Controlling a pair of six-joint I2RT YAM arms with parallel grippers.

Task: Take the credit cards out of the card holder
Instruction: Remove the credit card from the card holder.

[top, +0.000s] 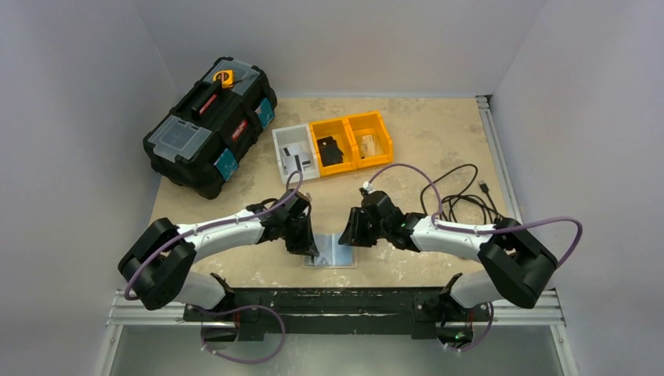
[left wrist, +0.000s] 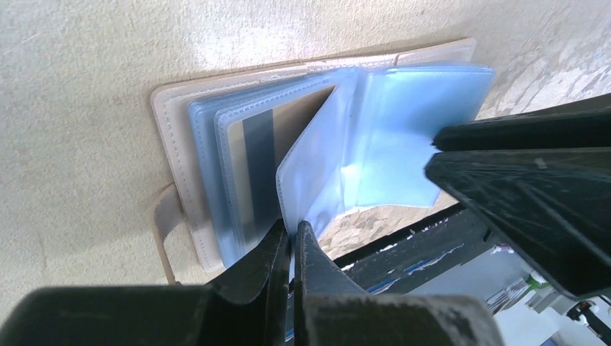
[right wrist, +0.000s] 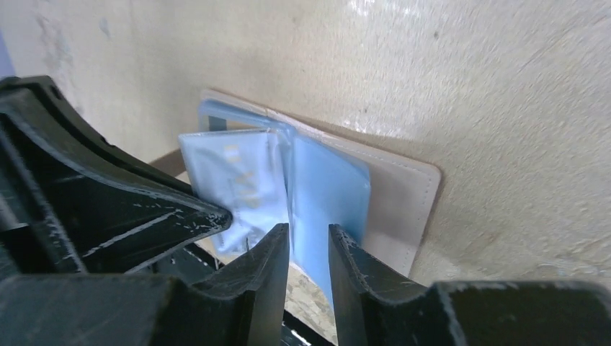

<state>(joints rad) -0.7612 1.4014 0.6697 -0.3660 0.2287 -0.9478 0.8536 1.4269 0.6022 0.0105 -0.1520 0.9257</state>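
Nearest, along the front edge of the table (top: 423, 141), a black rail (top: 337, 301) carrying both arm bases. Just beyond, between the two wrists, the card holder (left wrist: 173, 137), open and flat on the mottled beige surface: pale stitched cover with rounded corners, a strap tab at one side, a fan of clear bluish plastic sleeves (left wrist: 403, 115) inside. Lower corner of one sleeve pinched tight in the left jaws and held up off the stack; in a flatter sleeve behind it, a tan credit card (left wrist: 259, 169) with a dark stripe. At the opposite edge of the raised leaves, the right jaws parted by a narrow gap, tips at the plastic, no grip to be made out. Scuffed black fingers of each arm crowding the other camera's view of the holder. Farther right, a loose tangle of black cable (top: 458, 192). At the far side, a grey bin (top: 279, 153) and two yellow bins (top: 350, 145) in a row, small items inside; left of them, at the far left corner, a chunky black toolbox (top: 207, 125).
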